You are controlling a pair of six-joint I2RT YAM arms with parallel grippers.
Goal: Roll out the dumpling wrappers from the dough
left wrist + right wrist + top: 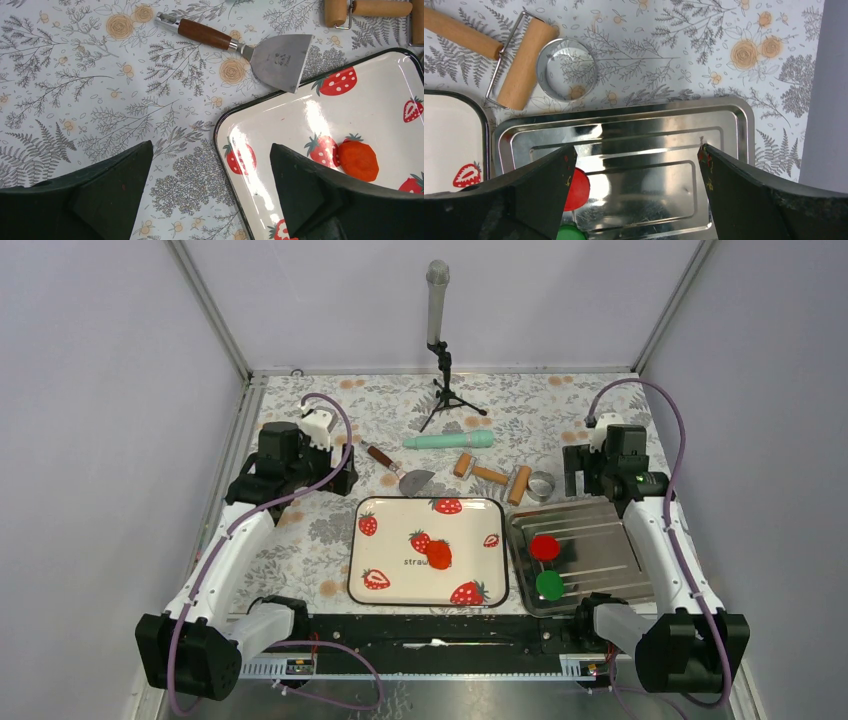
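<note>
Dough (438,554), a small flattish orange-red lump, lies near the middle of the strawberry tray (395,515), beside a printed strawberry.

The left arm runs forward along the tray's left side, and its wrist folds back toward the tray. The left gripper (345,475) hangs off the tray's far left corner with its jaws spread wide and nothing between them. The right arm mirrors it. The right gripper (575,475) is off the tray's far right, also spread wide and empty.

The left wrist view looks down across that corner and shows the dough's uneven rim. It also shows a wooden-handled scraper (280,60) whose blade overlaps the tray's far rim.

The right wrist view catches only a sliver of the tray. To the tray's right it shows a steel tray (649,125), with a ring cutter (566,70) and a wooden hand roller (521,65) lying past that tray's far edge. A crimson disc (579,185) and a green disc (571,232) are partly hidden behind a finger.

Only the overhead view shows a teal rolling pin (448,440) and a microphone stand (438,300), both beyond the tray's far edge.
</note>
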